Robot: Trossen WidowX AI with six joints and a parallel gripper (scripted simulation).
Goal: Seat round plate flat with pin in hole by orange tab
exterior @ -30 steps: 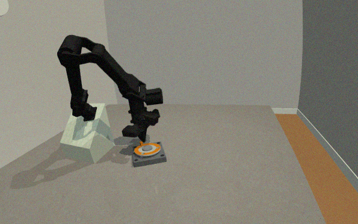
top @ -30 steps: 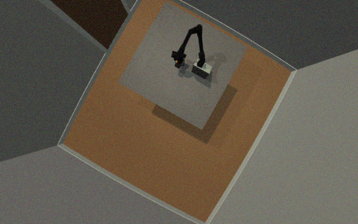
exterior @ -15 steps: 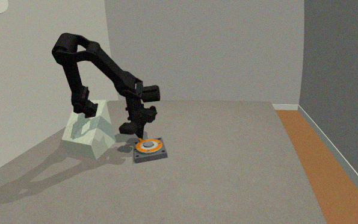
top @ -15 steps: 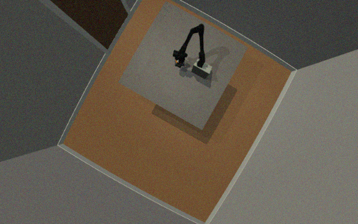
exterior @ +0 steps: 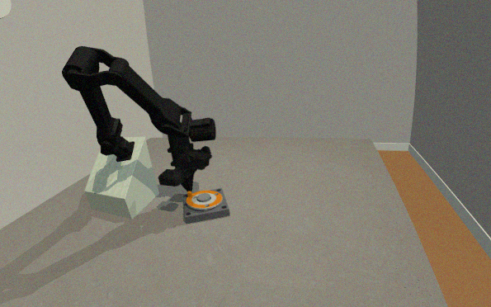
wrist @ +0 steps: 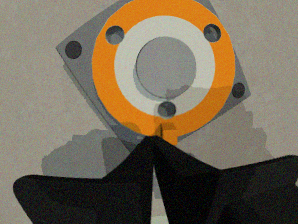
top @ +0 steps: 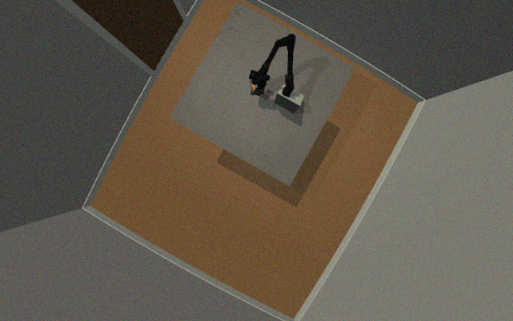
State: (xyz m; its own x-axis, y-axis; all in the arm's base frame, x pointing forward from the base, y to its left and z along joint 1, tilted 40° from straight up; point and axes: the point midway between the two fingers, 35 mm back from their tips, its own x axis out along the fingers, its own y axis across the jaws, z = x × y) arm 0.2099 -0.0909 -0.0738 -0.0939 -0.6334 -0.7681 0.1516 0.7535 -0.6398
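From where I stand the pincer (wrist: pixel 157 141) is shut tight with nothing between its jaws, its two fingers pressed together into a single point that sits right at the orange tab (wrist: pixel 161 131) on the near edge of the plate (wrist: pixel 162 63). To my eye the job in hand is nudging that tab sideways so the plate turns about the post (wrist: pixel 165 67), and doing it well means keeping the tip low against the tab's flank, pushing along the rim and not down on it, and going slowly so the small hole (wrist: pixel 166 108) just inside the tab is not carried past the pin. I cannot see the pin itself, nor tell whether the plate is already lying flat. Just beyond the fingertips lies the plate, an orange ring around a pale inner ring, seated on the grey square base (wrist: pixel 75 50) on the bench (exterior: pixel 303 214); the arm's pale mounting block (exterior: pixel 121 181) stands close by.
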